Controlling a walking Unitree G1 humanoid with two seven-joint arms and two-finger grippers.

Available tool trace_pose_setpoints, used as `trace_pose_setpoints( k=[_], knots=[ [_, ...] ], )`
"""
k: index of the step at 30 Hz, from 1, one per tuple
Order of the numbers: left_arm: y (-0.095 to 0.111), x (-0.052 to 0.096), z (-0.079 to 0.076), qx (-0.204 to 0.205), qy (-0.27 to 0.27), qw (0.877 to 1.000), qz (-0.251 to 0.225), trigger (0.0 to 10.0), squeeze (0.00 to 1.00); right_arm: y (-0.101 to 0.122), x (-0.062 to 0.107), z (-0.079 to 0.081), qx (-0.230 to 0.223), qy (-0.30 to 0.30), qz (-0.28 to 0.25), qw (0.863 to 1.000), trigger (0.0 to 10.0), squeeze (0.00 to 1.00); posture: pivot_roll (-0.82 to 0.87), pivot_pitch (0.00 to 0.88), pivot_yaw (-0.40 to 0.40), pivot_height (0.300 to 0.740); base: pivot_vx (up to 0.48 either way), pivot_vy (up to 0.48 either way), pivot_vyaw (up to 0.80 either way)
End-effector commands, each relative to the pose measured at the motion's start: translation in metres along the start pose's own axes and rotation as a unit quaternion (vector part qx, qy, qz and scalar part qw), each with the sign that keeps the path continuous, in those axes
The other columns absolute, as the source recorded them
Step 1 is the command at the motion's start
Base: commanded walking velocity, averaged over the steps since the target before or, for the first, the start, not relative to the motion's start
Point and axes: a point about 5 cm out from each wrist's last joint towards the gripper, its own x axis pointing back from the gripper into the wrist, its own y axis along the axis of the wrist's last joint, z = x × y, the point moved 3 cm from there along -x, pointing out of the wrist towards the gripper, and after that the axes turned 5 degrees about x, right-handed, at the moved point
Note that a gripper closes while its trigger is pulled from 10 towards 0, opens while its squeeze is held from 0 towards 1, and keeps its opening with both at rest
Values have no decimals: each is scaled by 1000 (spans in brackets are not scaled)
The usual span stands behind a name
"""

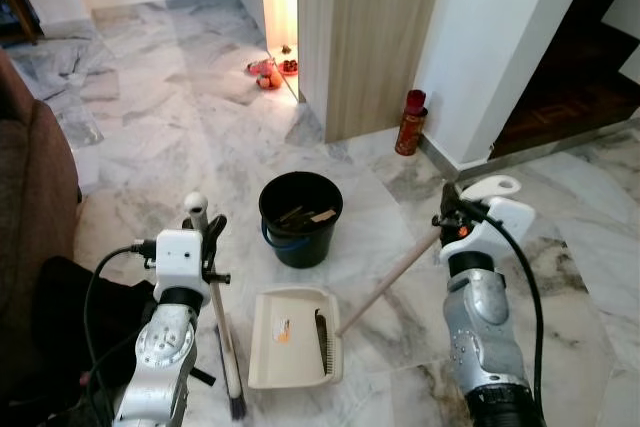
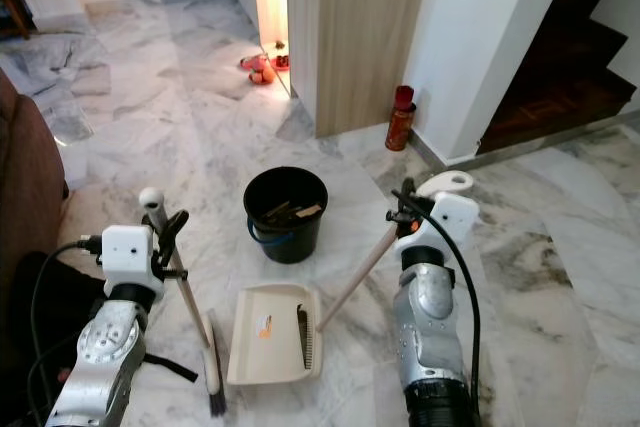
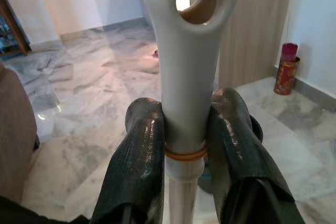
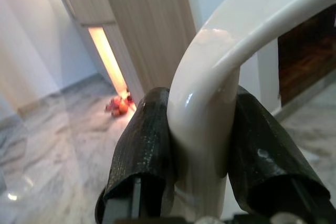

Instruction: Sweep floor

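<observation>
A cream dustpan [image 1: 296, 337] lies flat on the marble floor with a small orange scrap [image 1: 284, 331] inside. Its long wooden handle [image 1: 390, 281] slants up to a white loop grip [image 1: 492, 187], and my right gripper [image 4: 202, 150] is shut on that grip. My left gripper [image 3: 184, 145] is shut on the cream top of the broom handle [image 3: 189, 66]. The broom [image 1: 222, 327] stands nearly upright left of the dustpan, its dark bristles [image 1: 237, 405] on the floor.
A black bucket [image 1: 300, 219] holding scraps stands just beyond the dustpan. A red can [image 1: 410, 123] sits by the wooden partition [image 1: 370, 37]. A brown sofa [image 1: 30, 207] is at left, dark stairs [image 1: 580, 57] at right, small orange things [image 1: 268, 73] farther off.
</observation>
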Motion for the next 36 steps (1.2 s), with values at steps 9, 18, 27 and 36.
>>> trace_pose_setpoints(
  k=[9, 18, 27, 36],
  knots=[
    [9, -1, 3, -15, -3, 1000, -22, 10000, 0, 73, -12, 23, -27, 26, -119, 992, 10000, 0, 126, 28, -10, 740, 0, 0, 0],
    [6, 3, 7, -25, 3, 999, -19, 10000, 0, 102, -13, 27, -38, 21, -161, 986, 10000, 0, 131, 31, -12, 740, 0, 0, 0],
    [6, 9, 15, -32, 21, 999, -21, 10000, 0, 100, -12, 29, -40, 21, -153, 987, 10000, 0, 131, 39, -12, 740, 27, 0, 0],
    [7, 25, 31, -41, 59, 997, -27, 10000, 0, 100, -13, 29, -41, 21, -147, 988, 10000, 0, 140, 46, -17, 740, 279, 0, 0]
  ],
)
